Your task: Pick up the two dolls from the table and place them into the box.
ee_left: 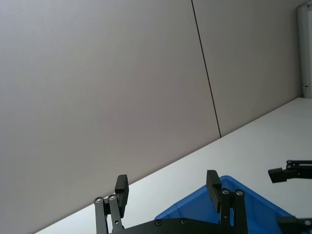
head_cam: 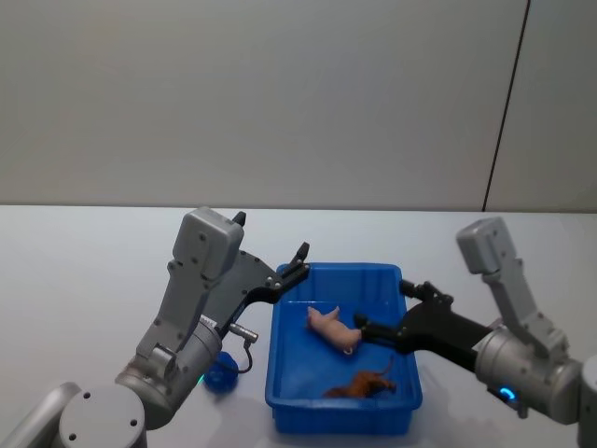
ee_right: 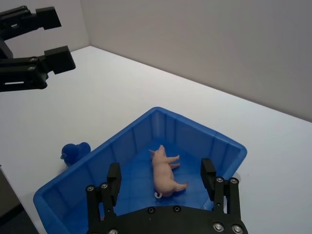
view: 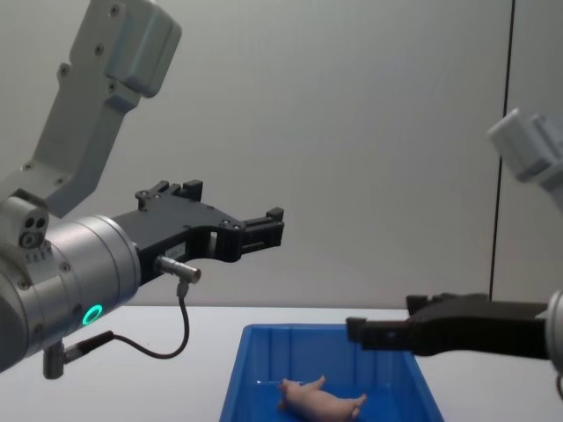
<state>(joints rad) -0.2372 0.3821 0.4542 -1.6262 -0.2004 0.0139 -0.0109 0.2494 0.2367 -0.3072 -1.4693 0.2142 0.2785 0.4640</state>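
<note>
At the near end of the bright blue rectangular plastic bin (head_cam: 340, 411) a small brown toy animal (head_cam: 359, 385) is seen lying, the pale pink pig doll (head_cam: 331, 329) just beyond, while the right gripper (head_cam: 384, 308) and left gripper (head_cam: 294, 266) are held wide open above the bin.

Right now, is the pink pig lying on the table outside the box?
No, the pink pig lies on its side on the floor of the blue box, near a brown doll.

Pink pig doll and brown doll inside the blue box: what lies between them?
Nothing but bare blue floor. In the head view, the pink pig doll and the brown doll lie apart inside the box.
</note>
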